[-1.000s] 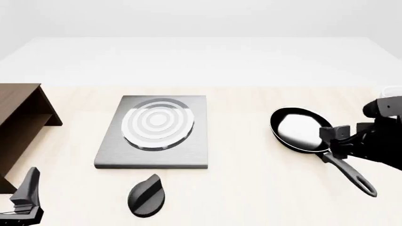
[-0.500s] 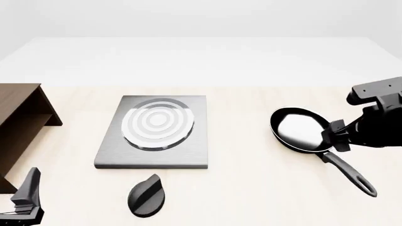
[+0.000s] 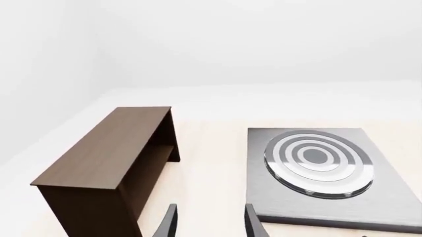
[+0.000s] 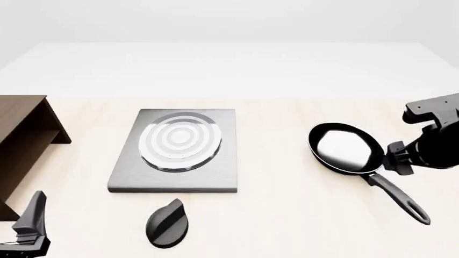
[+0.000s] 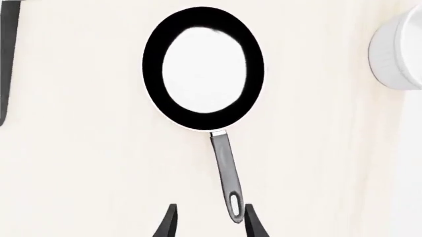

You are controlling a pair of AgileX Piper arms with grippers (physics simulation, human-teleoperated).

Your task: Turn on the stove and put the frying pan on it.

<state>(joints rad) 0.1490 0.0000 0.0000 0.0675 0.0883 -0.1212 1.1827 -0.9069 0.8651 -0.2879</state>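
The stove is a grey slab with a silver ring burner at the table's middle left; its black oval knob lies apart, in front of it. The frying pan sits on the table to the right, its handle pointing toward the near right. My right gripper hovers just right of the pan, open and empty. In the right wrist view the pan lies ahead, and the handle's loop end shows between the spread fingers of the right gripper. My left gripper is at the near left, open and empty.
A brown wooden shelf stands at the left edge, beside the stove in the left wrist view. A white bowl sits past the pan on the far right side.
My right arm has moved right and lowered, toward the pan's handle. The pan, stove, knob and left arm have not moved.
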